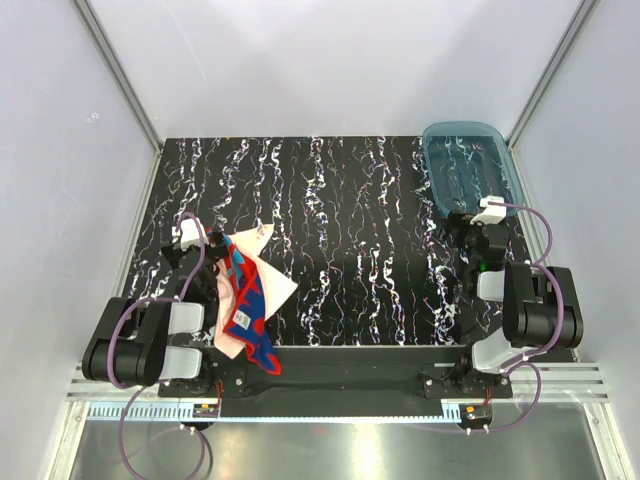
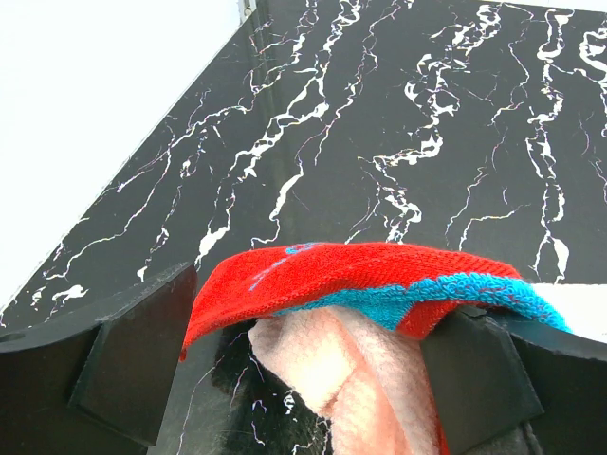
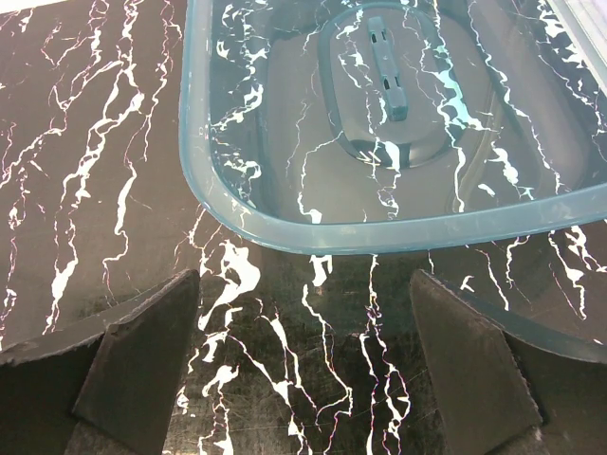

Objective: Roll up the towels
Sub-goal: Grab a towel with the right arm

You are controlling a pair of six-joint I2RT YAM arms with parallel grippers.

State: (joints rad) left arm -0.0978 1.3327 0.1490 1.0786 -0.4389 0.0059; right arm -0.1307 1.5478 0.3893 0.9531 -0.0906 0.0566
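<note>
Blue towel [image 1: 246, 298], red-patterned, lies draped over the peach towel [image 1: 280, 285] at the lower left of the top view, on the black marbled counter [image 1: 350, 220]. The left end effector [image 2: 318, 299] is released, spread wide, with both cloths bunched between its pads. The right end effector [image 3: 303, 284], lower right, is also released and grasps nothing. Just beyond it sits the translucent blue tray [image 3: 199, 180].
</note>
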